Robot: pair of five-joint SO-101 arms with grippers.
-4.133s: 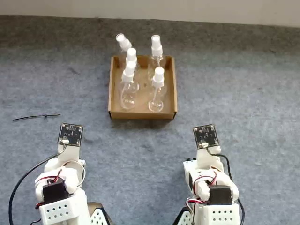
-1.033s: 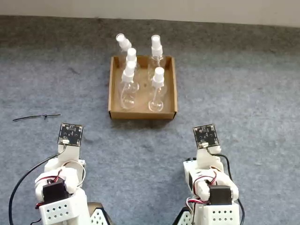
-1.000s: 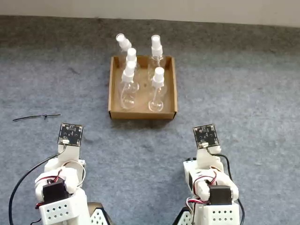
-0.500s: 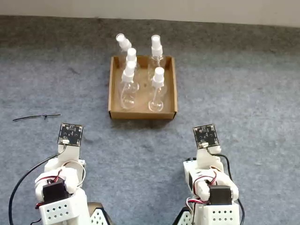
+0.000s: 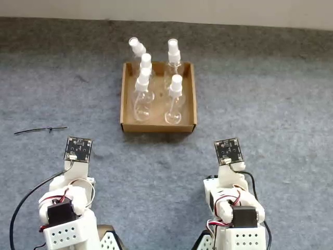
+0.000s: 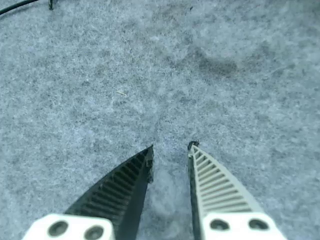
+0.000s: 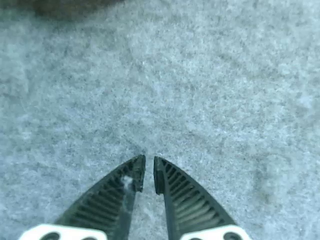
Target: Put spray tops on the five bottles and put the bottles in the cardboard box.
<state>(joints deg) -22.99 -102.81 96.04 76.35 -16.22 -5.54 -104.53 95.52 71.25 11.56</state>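
**A:** Which step is this?

**B:** The tail end, I'd judge. All five bottles (image 5: 141,99) have clear, round-bellied bodies and white spray tops (image 5: 176,83). They are gathered at the cardboard box (image 5: 158,126), at 12 o'clock on the grey mat (image 5: 270,104).

**A:** All properly in?

**B:** Four look upright inside. The leaning bottle (image 5: 135,47) at the box's 11 o'clock corner tips outward, and I cannot tell whether its base is within the wall.

**A:** And the claws?

**B:** The arms are folded at 7 and 5 o'clock, with both claws over bare mat. The left claw (image 6: 171,148) has its tips a little apart with nothing between them. The right claw (image 7: 149,160) has its tips all but touching and is empty too.

**A:** Next move?

**B:** Perhaps straightening the leaning bottle, gently, since it looks light enough to topple.
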